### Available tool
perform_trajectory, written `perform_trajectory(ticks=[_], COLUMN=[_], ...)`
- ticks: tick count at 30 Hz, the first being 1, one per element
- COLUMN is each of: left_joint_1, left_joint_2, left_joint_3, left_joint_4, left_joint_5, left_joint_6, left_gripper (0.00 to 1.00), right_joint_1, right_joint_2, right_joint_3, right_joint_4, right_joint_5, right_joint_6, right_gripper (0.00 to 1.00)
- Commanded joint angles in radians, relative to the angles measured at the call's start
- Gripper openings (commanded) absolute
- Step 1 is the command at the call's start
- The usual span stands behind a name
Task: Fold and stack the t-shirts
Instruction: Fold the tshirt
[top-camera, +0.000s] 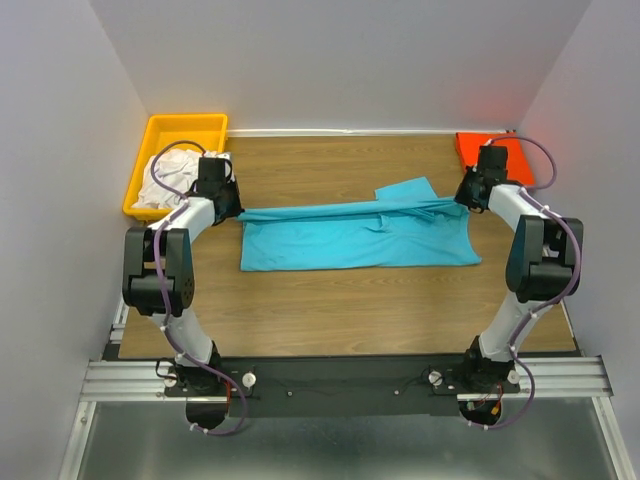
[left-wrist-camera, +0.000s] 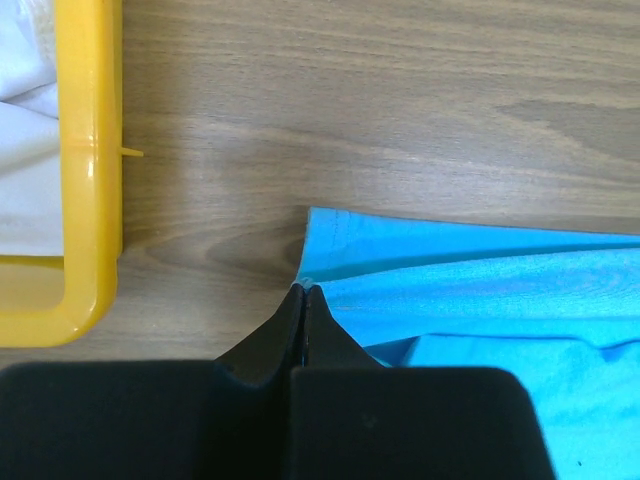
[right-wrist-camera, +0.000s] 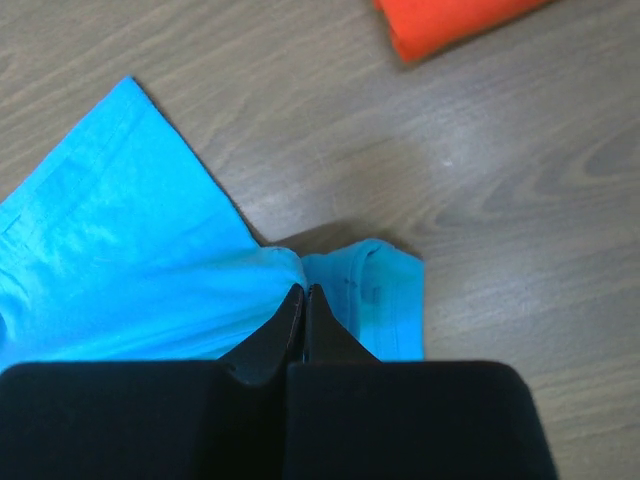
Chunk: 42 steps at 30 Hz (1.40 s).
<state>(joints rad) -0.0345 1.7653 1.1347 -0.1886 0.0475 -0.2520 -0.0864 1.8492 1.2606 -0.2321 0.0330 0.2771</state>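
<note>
The left hand (left-wrist-camera: 303, 290) has its fingers pressed together on the left edge of the turquoise t-shirt (left-wrist-camera: 470, 290), pinching a thin fold of cloth right at the tips. The right hand (right-wrist-camera: 304, 290) does the same at the opposite end, its fingers closed on a bunched bit of the shirt, with a sleeve fanning out just beyond it.

Seen from above, the cloth between the two pinch points runs as a taut ridge, while the rest of the shirt lies flat on the surface (top-camera: 350, 310), spread across the middle. Holding both ends at once looks deliberate: the tension keeps the gripped edge straight, so it can be carried over the body as one clean fold line (a slack edge would likely crumple instead). I judge this to be an early fold, with the shirt not yet compact.

Further out, the orange-red t-shirt (top-camera: 495, 152) sits folded in the far right corner, well apart from the work, probably the base of the stack. At the far left, the yellow bin (top-camera: 150, 130) holds the white t-shirts (top-camera: 165, 182) in a loose heap, apparently waiting their turn.
</note>
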Motion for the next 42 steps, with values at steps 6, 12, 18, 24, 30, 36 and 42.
perform_trajectory(ticks=[6,12,18,24,30,36,42], left_joint_1=[-0.007,-0.030,-0.051,-0.065,-0.091,-0.113,-0.113], left_joint_2=[-0.061,-0.075,-0.101,-0.125,-0.118,-0.112,-0.209], left_joint_3=[-0.012,-0.041,-0.099,-0.154,-0.187,-0.191,-0.193], left_joint_4=[0.029,0.034,0.047,0.061,0.071,0.063,0.031], left_joint_5=[0.031,0.018,0.025,0.018,0.018,-0.004,-0.031], left_joint_6=[0.010,0.011,-0.001,-0.015,-0.023,-0.043,-0.049], left_gripper=[0.00,0.00,0.00,0.00,0.01,0.36,0.48], right_joint_1=[-0.018,-0.019,-0.033,-0.049,-0.061,-0.061,-0.059], right_joint_2=[-0.057,-0.053,-0.025,0.008,0.036,0.032,-0.044], right_joint_3=[-0.013,-0.036,-0.056,-0.064,-0.070,-0.070,-0.058], right_joint_4=[0.024,0.030,0.045,0.056,0.060,0.059,0.056], right_joint_5=[0.094,0.134,0.150,0.157,0.156,0.140,0.064], right_joint_6=[0.034,0.043,0.069,0.073,0.076,0.071,0.036], right_gripper=[0.01,0.01,0.01,0.01,0.01,0.13,0.36])
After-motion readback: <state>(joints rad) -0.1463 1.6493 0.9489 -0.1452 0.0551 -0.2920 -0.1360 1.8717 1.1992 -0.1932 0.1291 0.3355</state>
